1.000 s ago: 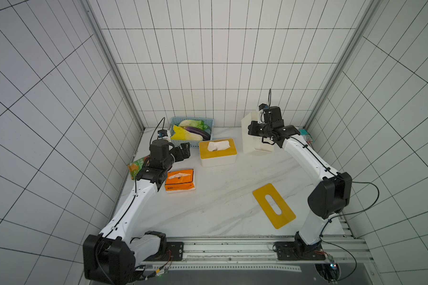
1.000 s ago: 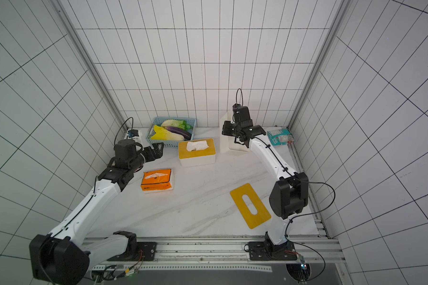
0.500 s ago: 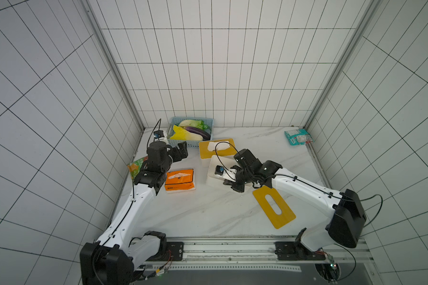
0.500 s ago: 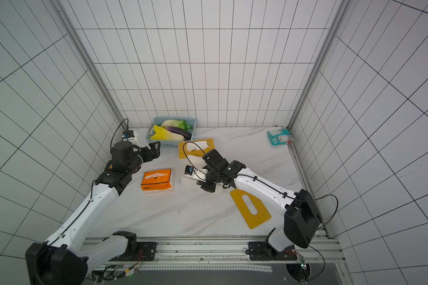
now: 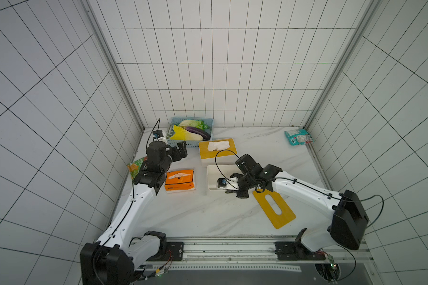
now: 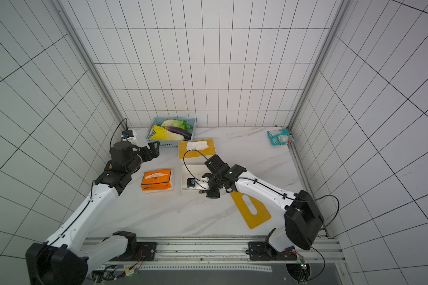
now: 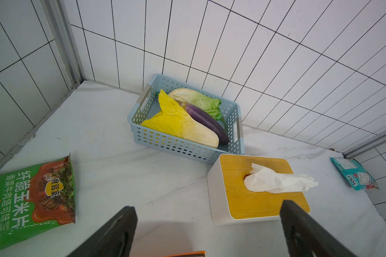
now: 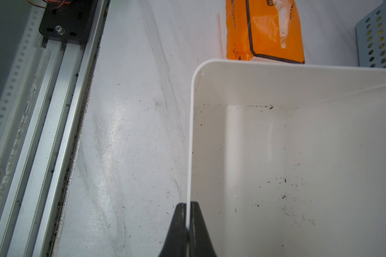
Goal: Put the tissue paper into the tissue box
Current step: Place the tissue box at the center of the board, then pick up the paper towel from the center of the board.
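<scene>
The orange tissue pack point(image 5: 180, 179) is seen lying flat on the marble table point(image 5: 195, 217), untouched, with a white sheet showing at its slot. Just beside it, at 3 o'clock, the open tissue box point(image 5: 214, 176) is set, lidless and with nothing inside; a narrow gap is left between the two. The box's 6 o'clock wall is pinched between the closed jaws of the right gripper point(image 8: 188, 205). The left gripper point(image 7: 207, 204) is held above the table at 12 o'clock of the pack, jaws spread wide with nothing between them. A lidded box point(image 5: 204, 153) with a tissue drawn out is placed at 12 o'clock of the open one. A loose yellow lid point(image 5: 283, 218) is found at 4 o'clock, a vegetable basket point(image 7: 176, 145) by the back wall, and a green crisp bag point(image 5: 135, 166) at 10 o'clock of the pack.
</scene>
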`<action>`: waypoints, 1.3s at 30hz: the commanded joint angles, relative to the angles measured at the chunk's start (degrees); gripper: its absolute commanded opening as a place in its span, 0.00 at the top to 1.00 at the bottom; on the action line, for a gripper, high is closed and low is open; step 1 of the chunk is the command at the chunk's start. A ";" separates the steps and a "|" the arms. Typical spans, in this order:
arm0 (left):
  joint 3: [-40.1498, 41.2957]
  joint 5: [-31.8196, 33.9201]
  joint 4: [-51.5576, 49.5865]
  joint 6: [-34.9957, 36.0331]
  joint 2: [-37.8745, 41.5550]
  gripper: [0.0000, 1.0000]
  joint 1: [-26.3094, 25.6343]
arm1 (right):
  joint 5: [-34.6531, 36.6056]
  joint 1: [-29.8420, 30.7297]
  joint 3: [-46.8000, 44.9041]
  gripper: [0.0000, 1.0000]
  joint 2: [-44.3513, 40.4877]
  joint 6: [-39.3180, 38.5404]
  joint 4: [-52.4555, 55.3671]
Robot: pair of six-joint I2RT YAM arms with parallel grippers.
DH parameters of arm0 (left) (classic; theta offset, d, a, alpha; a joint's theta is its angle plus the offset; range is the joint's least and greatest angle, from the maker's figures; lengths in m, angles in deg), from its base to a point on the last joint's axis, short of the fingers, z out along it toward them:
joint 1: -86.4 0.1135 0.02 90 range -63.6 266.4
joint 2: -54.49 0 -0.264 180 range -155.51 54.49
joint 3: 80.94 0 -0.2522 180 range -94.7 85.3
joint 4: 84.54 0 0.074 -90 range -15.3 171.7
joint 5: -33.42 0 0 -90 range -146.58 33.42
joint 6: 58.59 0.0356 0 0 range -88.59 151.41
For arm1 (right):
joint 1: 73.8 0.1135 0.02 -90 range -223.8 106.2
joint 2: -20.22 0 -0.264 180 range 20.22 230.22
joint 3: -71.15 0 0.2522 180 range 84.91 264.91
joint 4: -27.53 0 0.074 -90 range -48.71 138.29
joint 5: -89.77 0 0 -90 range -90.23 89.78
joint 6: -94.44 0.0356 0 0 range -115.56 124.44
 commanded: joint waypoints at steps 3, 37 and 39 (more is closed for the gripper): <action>0.30 -0.18 1.21 -0.04 0.01 0.01 0.36 | -2.00 0.38 4.64 1.00 5.08 1.11 3.68; 7.70 16.62 7.90 -2.24 12.05 0.01 1.07 | -5.23 4.74 29.14 0.12 25.18 13.31 -13.31; 8.60 17.84 8.82 -2.13 13.68 0.02 1.11 | -1.28 4.79 32.96 0.09 29.68 14.51 -13.60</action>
